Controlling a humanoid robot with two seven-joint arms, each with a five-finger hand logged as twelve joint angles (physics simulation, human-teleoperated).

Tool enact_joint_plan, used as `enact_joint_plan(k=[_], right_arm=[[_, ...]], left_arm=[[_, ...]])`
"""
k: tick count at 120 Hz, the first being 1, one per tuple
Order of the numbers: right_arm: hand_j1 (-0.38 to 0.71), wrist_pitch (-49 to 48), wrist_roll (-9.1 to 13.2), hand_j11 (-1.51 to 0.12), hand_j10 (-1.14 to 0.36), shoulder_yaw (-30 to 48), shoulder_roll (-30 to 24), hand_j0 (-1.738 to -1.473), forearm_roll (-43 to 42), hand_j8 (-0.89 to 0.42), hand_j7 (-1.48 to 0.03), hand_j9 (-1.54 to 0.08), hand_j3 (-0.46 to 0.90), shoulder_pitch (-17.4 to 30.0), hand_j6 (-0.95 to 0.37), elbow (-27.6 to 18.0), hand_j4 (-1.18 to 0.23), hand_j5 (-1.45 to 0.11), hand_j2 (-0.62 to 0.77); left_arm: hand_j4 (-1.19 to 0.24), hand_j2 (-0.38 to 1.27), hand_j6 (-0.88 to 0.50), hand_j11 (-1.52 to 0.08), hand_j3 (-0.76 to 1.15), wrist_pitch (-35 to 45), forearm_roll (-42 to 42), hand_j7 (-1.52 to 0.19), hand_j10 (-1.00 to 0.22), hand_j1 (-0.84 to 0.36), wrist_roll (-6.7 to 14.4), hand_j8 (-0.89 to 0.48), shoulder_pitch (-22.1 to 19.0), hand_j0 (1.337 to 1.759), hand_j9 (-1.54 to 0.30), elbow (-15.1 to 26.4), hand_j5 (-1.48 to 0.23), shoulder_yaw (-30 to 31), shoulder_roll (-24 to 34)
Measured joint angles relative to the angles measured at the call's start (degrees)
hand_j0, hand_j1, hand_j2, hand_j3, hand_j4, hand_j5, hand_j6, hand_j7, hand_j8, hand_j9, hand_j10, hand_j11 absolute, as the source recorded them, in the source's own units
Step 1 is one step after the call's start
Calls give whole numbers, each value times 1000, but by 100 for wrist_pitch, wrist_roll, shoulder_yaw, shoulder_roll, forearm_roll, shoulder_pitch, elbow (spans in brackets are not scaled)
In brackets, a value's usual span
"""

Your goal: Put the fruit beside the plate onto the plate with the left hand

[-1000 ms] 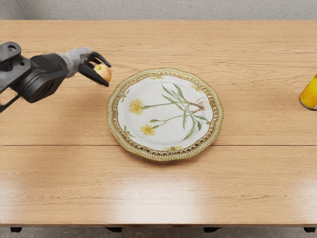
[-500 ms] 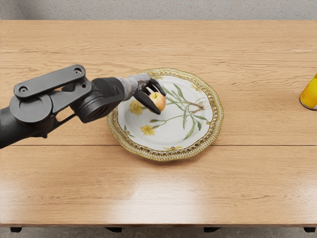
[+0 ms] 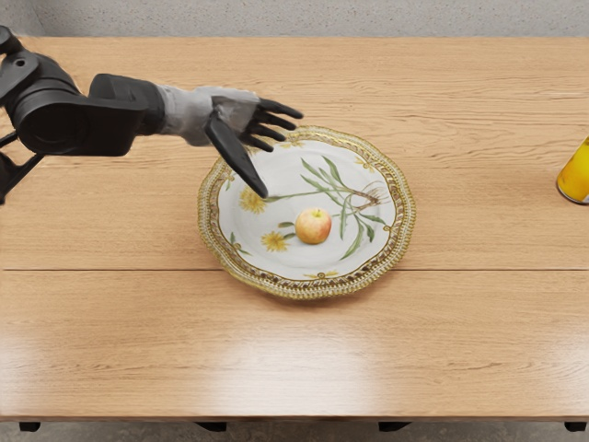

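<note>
Fruit released onto the plate, left robot hand pulled back.

The fruit (image 3: 314, 226), a small apple-like piece, now lies on its own near the middle of the plate (image 3: 403, 221), among the painted flowers. Half a second ago it was clamped in the fingers over the plate's left half. The left robot hand (image 3: 237, 124) has since let go and drawn back a little. It hangs over the plate's far-left rim with fingers spread apart and thumb pointing down, holding nothing and clear of the fruit. Judging by this, the placing is done and only the arm's retreat across the counter (image 3: 294, 341) remains. A yellow object (image 3: 575, 173) sits cut off at the right edge, well apart from the plate.
</note>
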State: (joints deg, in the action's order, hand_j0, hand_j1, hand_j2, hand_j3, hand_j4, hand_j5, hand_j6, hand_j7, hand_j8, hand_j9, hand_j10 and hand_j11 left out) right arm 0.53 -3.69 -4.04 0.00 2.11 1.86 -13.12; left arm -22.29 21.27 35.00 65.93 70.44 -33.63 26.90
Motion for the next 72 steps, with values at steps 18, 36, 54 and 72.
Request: enact_joint_plan(k=[18, 36, 54, 72], right_arm=[[-335, 0, 0, -15, -11, 0, 0, -1658, 0, -11, -15, -15, 0, 0, -11, 1, -11, -15, -2], [-335, 0, 0, -15, -11, 0, 0, -1658, 0, -11, -15, -15, 0, -1, -11, 2, -11, -15, -2], [-335, 0, 0, -15, -11, 0, 0, -1658, 0, -11, -15, -15, 0, -1, -11, 2, -11, -15, -2], [-335, 0, 0, -15, -11, 0, 0, -1658, 0, -11, -15, -15, 0, -1, -11, 1, -11, -15, -2]], left_arm=[[-51, 17, -39, -68, 0, -916, -1168, -69, -52, 295, 0, -40, -717, 1658, -68, -3, -70, -586, 452], [-31, 9, -25, -41, 0, -1188, -2526, -41, -31, 315, 0, -25, -1277, 1658, -41, -23, -42, -954, 1322], [-19, 6, -16, -26, 0, -1254, -3460, -27, -19, 327, 0, -16, -1670, 1658, -26, -145, -27, -1039, 1995], [-13, 4, -11, -19, 0, -1270, -3660, -19, -13, 332, 0, -11, -1679, 1658, -19, -481, -19, -1041, 2516]])
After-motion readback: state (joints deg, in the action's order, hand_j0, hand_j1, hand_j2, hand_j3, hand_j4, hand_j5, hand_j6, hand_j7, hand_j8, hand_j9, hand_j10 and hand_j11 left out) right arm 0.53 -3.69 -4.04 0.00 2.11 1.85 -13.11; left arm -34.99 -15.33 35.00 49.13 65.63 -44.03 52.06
